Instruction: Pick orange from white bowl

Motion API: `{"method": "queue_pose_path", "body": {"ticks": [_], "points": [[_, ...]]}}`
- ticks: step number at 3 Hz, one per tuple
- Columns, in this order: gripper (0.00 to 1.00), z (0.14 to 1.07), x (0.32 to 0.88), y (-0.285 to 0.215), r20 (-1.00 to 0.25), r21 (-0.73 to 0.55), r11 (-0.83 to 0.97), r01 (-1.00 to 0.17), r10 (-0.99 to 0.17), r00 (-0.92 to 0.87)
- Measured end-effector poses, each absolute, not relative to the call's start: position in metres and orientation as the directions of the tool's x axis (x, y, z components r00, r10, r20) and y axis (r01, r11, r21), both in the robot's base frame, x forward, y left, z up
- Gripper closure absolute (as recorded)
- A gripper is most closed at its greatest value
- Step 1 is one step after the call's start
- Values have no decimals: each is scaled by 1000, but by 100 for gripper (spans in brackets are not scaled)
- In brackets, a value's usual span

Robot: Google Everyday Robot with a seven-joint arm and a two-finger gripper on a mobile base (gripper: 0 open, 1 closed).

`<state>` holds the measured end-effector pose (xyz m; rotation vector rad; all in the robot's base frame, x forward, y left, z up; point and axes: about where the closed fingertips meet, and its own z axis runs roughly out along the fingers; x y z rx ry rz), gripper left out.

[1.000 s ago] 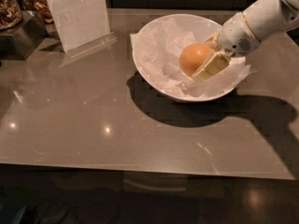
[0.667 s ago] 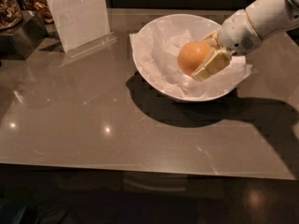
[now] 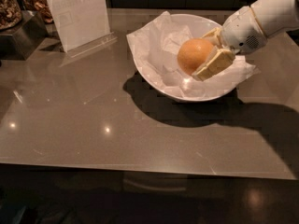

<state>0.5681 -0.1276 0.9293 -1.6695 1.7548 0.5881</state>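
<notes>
The orange (image 3: 191, 55) sits in the white bowl (image 3: 164, 88), which is lined with crumpled white paper (image 3: 159, 45) and stands at the back right of the grey table. My gripper (image 3: 202, 55) reaches in from the right on a white arm (image 3: 261, 20). Its cream fingers (image 3: 214, 64) lie on the front and back of the orange's right side, closed against it. The orange's right part is hidden behind the fingers.
A clear acrylic sign stand (image 3: 77, 15) stands at the back left. Dark containers with nuts (image 3: 9, 8) sit at the far left corner. The glossy grey table (image 3: 93, 125) ends at a front edge (image 3: 140, 168) with a dark drop below.
The orange and the gripper have shifted slightly up inside the bowl. The bowl and the sign have not moved.
</notes>
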Motion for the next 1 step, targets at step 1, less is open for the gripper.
{"method": "queue_pose_path", "body": {"ticks": [1], "points": [[100,924,573,-131,-710,-89,107,-990,-704,-12]]}}
